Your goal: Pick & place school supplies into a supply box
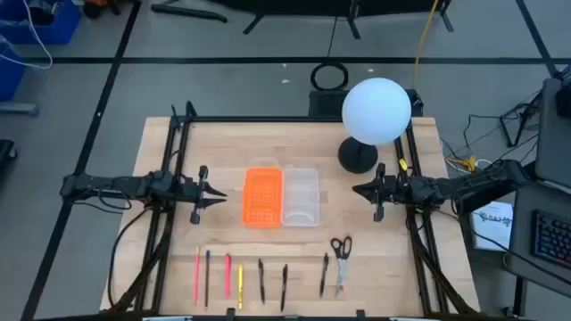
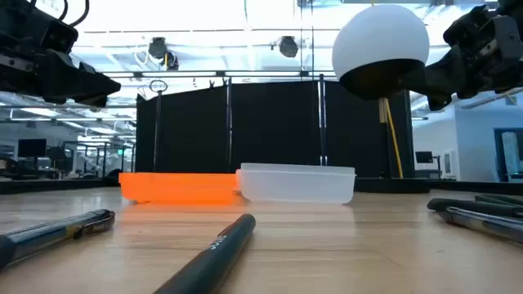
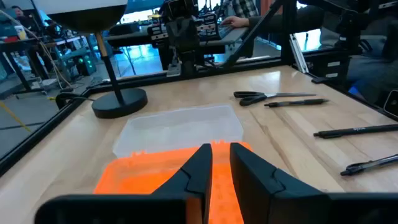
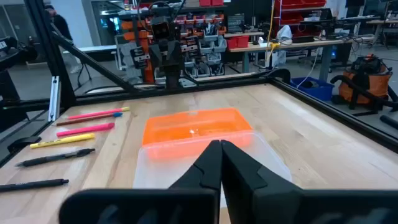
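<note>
Clear plastic, thin-walled and surely light, the supply box (image 1: 301, 196) sits mid-tabletop (image 1: 294, 143), touching an orange perforated tray (image 1: 262, 196) on its left-arm side. The school supplies lie in a row on the side of the box away from the white globe lamp (image 1: 376, 111): pink pens (image 1: 197, 275), a yellow one (image 1: 239, 285), black pens (image 1: 260, 279) and scissors (image 1: 340, 259). The pens look stiff, slim and apt to roll, so a grip across mid-barrel seems best; the scissors are probably best pinched on the blades near the pivot. The left gripper (image 1: 207, 193) hovers beside the orange tray, fingers slightly apart and empty. The right gripper (image 1: 367, 191) hovers on the box's other side, fingers together, holding nothing.
</note>
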